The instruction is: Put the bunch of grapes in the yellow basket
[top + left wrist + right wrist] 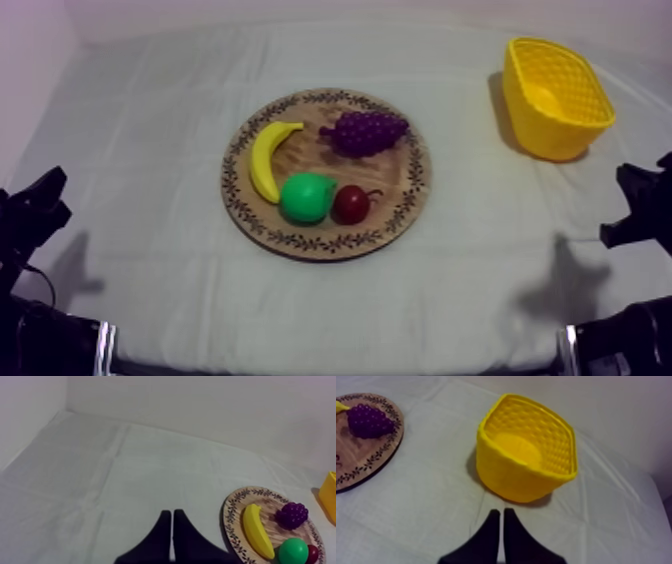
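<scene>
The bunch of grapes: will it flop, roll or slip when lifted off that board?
The bunch of grapes looks moulded in one bumpy lump, so probably stiff, not floppy. Its knobbly surface should give some grip. It lies elongated on the wooden board, so rolling seems unlikely.

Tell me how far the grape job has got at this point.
Done: nothing yet. The bunch of grapes lies on the wooden board, and the yellow basket holds no fruit. In hand: nothing. The left gripper and the right gripper are both shut on nothing, at their sides of the table. Left: reach for the grapes, grasp them, carry them over and drop them in the basket.
</scene>
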`<state>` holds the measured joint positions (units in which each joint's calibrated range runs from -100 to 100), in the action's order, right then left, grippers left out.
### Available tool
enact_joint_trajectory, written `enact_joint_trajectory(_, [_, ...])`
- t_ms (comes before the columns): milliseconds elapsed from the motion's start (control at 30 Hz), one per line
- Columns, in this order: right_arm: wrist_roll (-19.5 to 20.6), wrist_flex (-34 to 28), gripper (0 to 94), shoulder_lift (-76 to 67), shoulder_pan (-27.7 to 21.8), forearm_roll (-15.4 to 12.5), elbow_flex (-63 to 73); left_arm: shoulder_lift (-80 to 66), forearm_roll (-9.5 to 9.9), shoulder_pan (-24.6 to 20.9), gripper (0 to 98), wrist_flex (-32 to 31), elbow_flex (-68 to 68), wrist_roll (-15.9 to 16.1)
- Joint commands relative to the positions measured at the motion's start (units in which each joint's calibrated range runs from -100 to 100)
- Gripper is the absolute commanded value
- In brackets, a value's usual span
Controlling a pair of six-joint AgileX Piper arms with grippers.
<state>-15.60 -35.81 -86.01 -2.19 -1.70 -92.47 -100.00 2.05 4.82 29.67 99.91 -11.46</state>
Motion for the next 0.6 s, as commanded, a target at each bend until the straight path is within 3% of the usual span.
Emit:
enact_joint_trajectory(0, [0.5, -0.8, 0.6, 2.2, 0.5, 0.6, 2.9, 0.0, 0.02, 0.0, 0.1, 0.0, 0.0, 0.0])
enact_joint_trajectory(567, [4.6, -9.9, 0.6, 20.6, 6.6, 4.4, 25.1, 0.0, 0.02, 0.0, 0.1, 0.0, 0.0, 0.0])
